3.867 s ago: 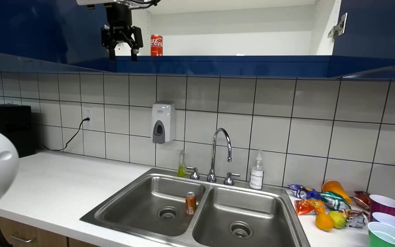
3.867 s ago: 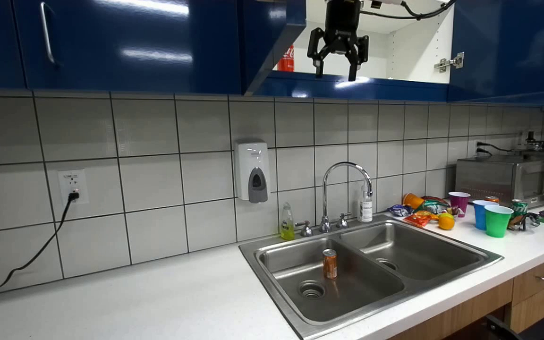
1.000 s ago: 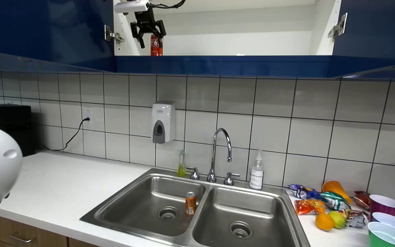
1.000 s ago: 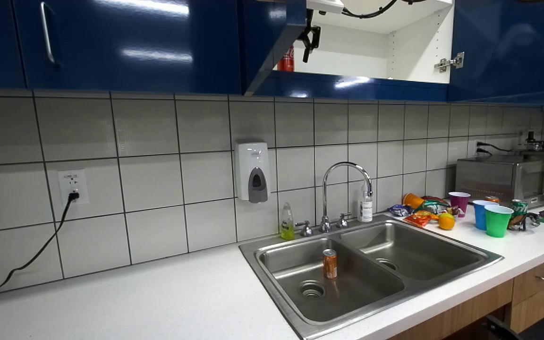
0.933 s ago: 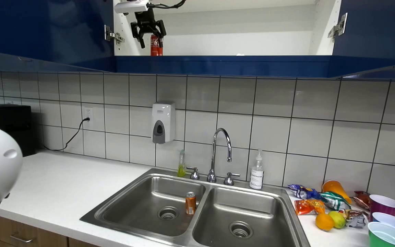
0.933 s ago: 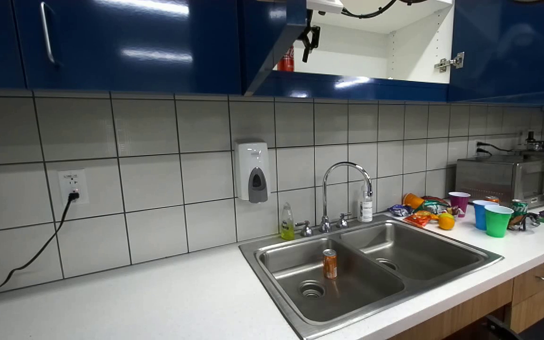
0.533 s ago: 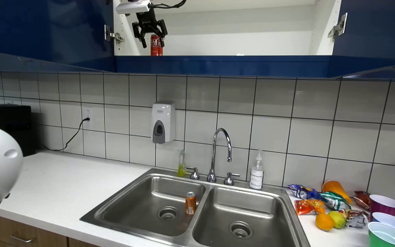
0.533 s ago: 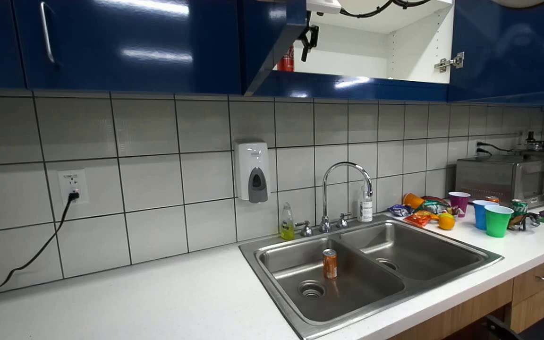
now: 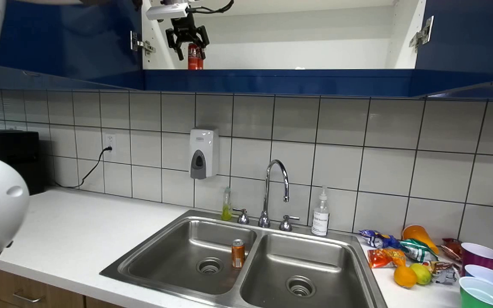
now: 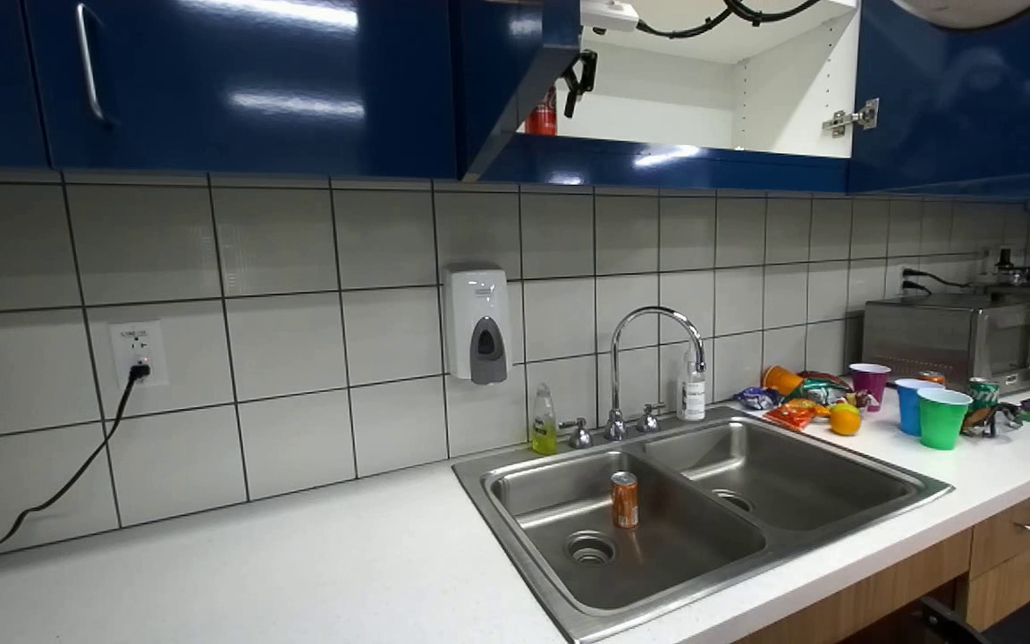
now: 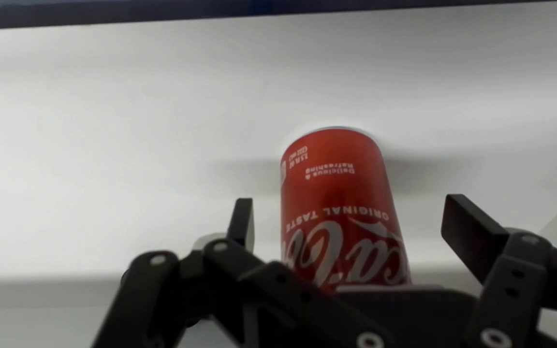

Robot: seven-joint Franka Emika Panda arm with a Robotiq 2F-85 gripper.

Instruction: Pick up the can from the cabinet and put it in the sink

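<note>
Clearly our gripper gapes wide, and between its jaws we see the red can upright in the cabinet, so closing off-centre might topple it and withdrawing could catch the cabinet's open door, while below the cabinet an orange can in the sink may obstruct release.

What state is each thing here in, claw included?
Two-finger gripper, open, empty
Cabinet, open
Red Coca-Cola can, upright in cabinet
Orange can, upright in sink
Chrome faucet, not running
Orange cup, tipped over
Purple cup, upright
Blue cup, upright
Green cup, upright
Black plug, plugged in
Dish soap bottle, upright
</note>
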